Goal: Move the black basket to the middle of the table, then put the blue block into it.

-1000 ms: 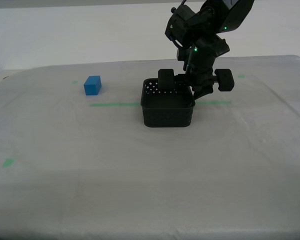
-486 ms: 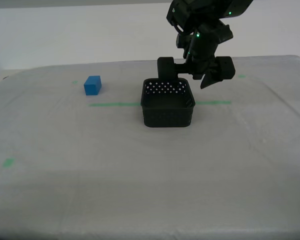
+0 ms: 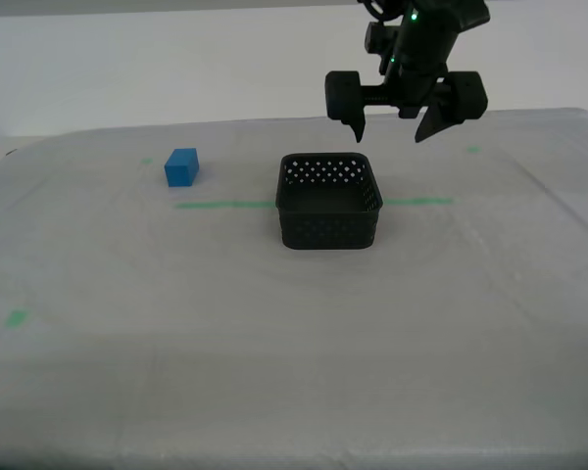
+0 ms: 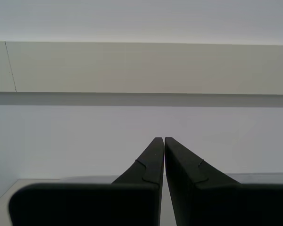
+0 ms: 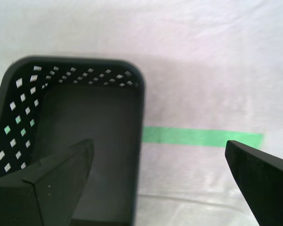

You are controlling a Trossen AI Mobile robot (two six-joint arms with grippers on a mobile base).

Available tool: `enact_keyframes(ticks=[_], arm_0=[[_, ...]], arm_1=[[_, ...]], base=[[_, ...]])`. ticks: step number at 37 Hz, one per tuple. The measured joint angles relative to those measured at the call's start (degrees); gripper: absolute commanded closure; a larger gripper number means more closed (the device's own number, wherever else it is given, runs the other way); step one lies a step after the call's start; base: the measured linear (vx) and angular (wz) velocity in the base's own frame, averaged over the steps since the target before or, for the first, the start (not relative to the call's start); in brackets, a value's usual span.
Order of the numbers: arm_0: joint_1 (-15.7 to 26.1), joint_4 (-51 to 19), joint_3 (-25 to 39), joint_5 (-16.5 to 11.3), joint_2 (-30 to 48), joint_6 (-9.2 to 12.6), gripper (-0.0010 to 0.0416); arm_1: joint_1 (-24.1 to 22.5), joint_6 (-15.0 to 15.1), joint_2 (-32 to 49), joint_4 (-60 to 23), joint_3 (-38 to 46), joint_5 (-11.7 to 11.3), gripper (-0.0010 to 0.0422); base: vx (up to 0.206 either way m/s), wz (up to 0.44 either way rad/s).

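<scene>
My first gripper (image 3: 390,125) jaws wide apart, empty, raised above black basket's (image 3: 328,217) far rim; arm cut off by frame top. Basket mid-table (image 3: 274,343) on green tape line (image 3: 225,205), blue block (image 3: 181,167) well apart toward exterior view's left. My second gripper (image 4: 164,140) clenched, nothing between the jaws, facing a wall; unseen in exterior view.

First claw (image 3: 390,125) raised, jaws spread wide, empty. Second claw (image 4: 164,140) jaws pressed together.

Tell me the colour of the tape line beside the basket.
Green tape line, clearest in the first wrist view beside the black basket.
</scene>
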Motion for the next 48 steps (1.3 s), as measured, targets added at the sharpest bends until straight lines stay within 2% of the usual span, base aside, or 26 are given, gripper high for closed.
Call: enact_keyframes(ticks=[5, 12, 23, 30, 48], arm_0=[[-1.4, -2.7, -0.1, 1.3, -3.1, -1.1, 0.0006], [-4.7, -3.4, -0.2, 1.4, -6.7, -5.6, 0.0006], [-11.2, -5.6, -0.2, 1.0, -9.4, -10.3, 0.0006], [-15.2, -6.8, -0.2, -0.5, -9.5, -12.0, 0.0006], [-21.6, -6.7, -0.6, -0.9, -9.6, -15.5, 0.0006]], arm_1=[[0.0, 0.0, 0.0, 0.0, 0.0, 0.0, 0.0412], [0.0, 0.0, 0.0, 0.0, 0.0, 0.0, 0.0412], [0.0, 0.0, 0.0, 0.0, 0.0, 0.0, 0.0412], [0.0, 0.0, 0.0, 0.0, 0.0, 0.0, 0.0412], [0.0, 0.0, 0.0, 0.0, 0.0, 0.0, 0.0412]], base=[[0.000, 0.000], [0.000, 0.000], [0.000, 0.000], [0.000, 0.000], [0.000, 0.000]])
